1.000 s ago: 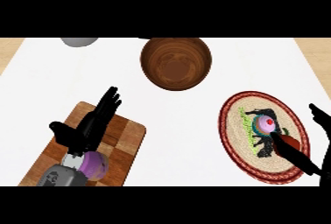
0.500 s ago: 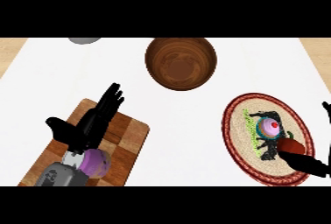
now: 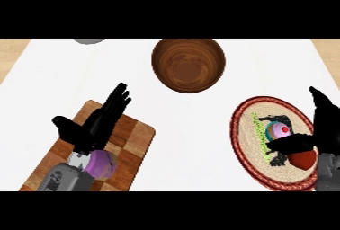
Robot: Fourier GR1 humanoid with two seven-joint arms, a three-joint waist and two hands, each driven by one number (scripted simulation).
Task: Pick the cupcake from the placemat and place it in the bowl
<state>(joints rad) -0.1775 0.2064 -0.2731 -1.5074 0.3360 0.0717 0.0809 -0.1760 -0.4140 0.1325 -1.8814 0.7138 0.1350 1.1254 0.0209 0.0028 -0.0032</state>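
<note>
Now, cupcake (image 3: 281, 131): sitting on the round placemat (image 3: 247, 148), right side of the bench (image 3: 199, 143).
Right hand (image 3: 320, 130): over the placemat's right edge, thumb reaching in just below the cupcake, fingers (image 3: 317, 99) straight, grasping nothing.
Bowl (image 3: 189, 65): wooden, up top, well apart from the cupcake.
Left hand (image 3: 93, 126): resting released over the cutting board (image 3: 129, 143), fingers up.

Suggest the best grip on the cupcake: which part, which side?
Take the cupcake round its sides, low, coming from the right: the right hand is already beside it on the placemat, thumb reaching in. It looks upright, frosting on top, so avoid pressing down there.
</note>
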